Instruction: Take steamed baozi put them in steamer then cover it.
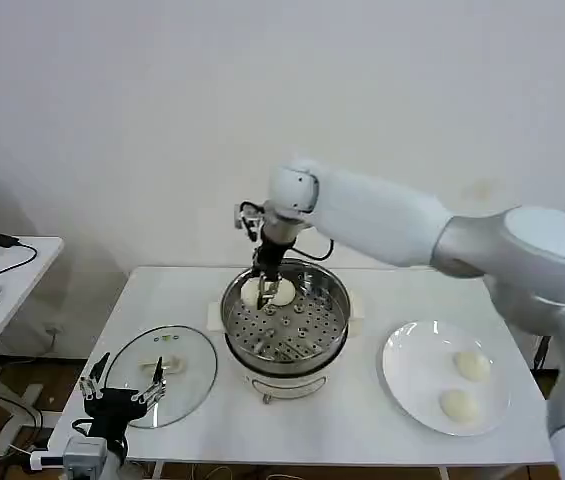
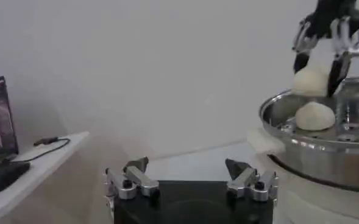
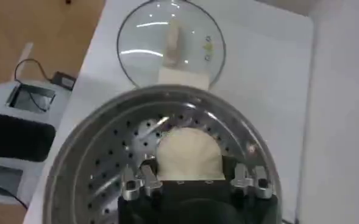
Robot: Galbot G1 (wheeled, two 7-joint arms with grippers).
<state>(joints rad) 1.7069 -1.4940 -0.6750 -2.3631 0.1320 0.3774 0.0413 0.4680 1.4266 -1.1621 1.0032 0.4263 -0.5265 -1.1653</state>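
The steamer (image 1: 334,300) stands mid-table, its perforated tray bare at the front. My right gripper (image 1: 267,283) hangs over the tray's far left part, shut on a steamed baozi (image 3: 188,152). The left wrist view shows that held baozi (image 2: 309,80) above the rim between the right gripper's fingers (image 2: 336,72). A second baozi (image 2: 315,115) rests on the tray just below it. Two white buns (image 1: 283,292) (image 1: 251,294) sit by the fingers in the head view. Two more baozi (image 1: 472,365) (image 1: 459,404) lie on the white plate (image 1: 412,370). My left gripper (image 1: 122,385) is open and holds nothing.
The round glass lid (image 1: 187,350) lies flat on the table left of the steamer, under my left gripper. A side table (image 1: 22,290) with a phone, a cable and a mouse stands to the far left. The table's front edge runs close to the lid and the plate.
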